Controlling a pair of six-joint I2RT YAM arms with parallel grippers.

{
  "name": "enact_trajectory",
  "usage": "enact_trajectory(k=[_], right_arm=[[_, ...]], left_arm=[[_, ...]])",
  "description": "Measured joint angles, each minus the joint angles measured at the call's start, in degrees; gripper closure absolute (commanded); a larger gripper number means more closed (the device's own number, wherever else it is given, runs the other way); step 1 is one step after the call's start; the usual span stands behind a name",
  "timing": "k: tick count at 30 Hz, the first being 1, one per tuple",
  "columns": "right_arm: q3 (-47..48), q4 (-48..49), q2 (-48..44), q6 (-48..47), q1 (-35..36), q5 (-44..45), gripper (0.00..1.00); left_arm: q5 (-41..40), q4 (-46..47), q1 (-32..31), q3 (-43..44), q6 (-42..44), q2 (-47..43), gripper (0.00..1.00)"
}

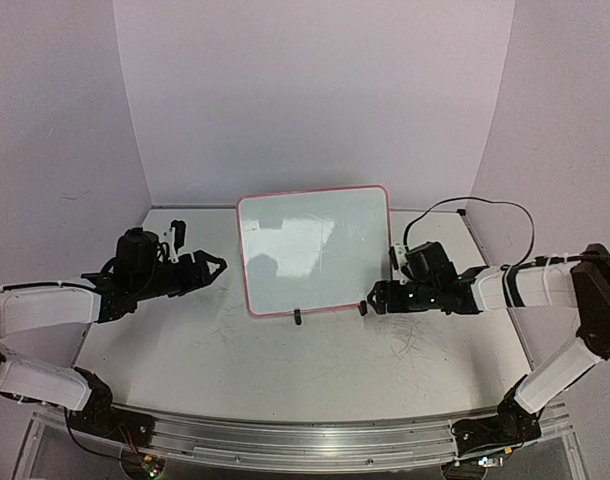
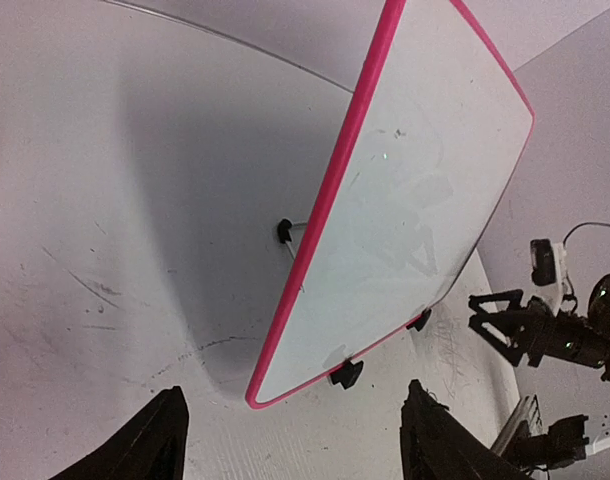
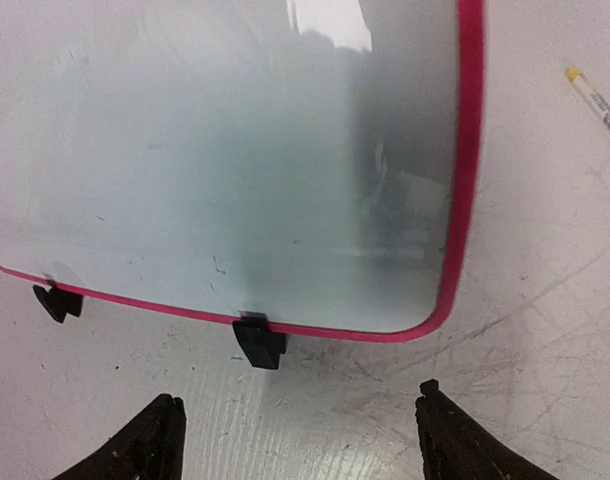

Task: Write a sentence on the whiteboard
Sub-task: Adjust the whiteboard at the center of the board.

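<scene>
The whiteboard (image 1: 315, 250) stands tilted back on its black wire stand (image 1: 297, 317) at the middle of the table, pink-red rim all round. Its face shows only faint grey scratches and reflections; no pale-yellow sentence shows on it in any view. My left gripper (image 1: 217, 265) is open and empty, just left of the board's left edge. My right gripper (image 1: 370, 298) is open and empty at the board's lower right corner. The left wrist view shows the board (image 2: 405, 230) at a slant ahead of my open fingers (image 2: 155, 440). The right wrist view shows its lower right corner (image 3: 215, 150).
A thin white pen with a yellow tip (image 3: 595, 105) lies on the table beyond the board's right edge. The tabletop (image 1: 285, 370) is scuffed and walled in white at the back and sides. A black cable (image 1: 475, 205) loops behind the right arm.
</scene>
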Motion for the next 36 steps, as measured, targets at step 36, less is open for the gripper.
enact_trajectory(k=[36], right_arm=[[4.0, -10.2, -13.6, -4.4, -13.1, 0.8, 0.21]], left_arm=[[-26.1, -18.6, -9.9, 27.6, -1.7, 30.3, 0.27]])
